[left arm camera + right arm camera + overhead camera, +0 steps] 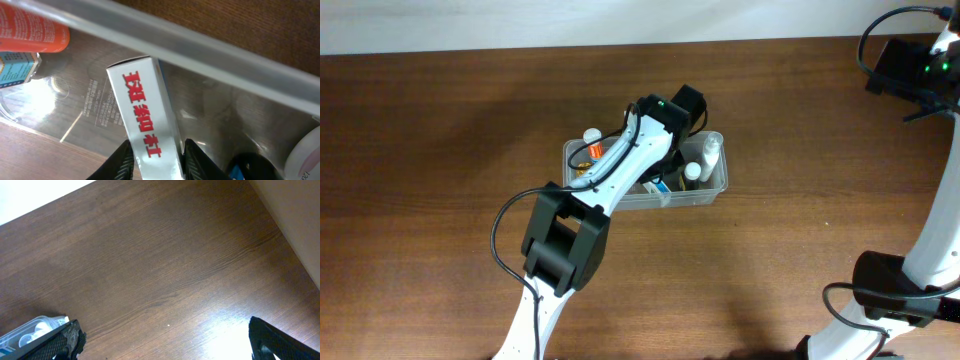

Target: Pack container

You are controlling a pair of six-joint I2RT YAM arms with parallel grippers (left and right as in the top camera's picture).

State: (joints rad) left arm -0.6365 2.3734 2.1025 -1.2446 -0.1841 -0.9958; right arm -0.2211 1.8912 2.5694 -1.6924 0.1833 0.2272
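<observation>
The left claw is pinched on a white carton with red lettering, one finger against each long side. It reaches down inside the clear container, where an orange bottle lies farther along the floor. The left arm slants up from the table's near edge and bends over that tub at mid-table, while the right claw gapes wide, holding nothing, well off to the right. The table is dark brown wood grain and meets a pale wall at the far edge.
</observation>
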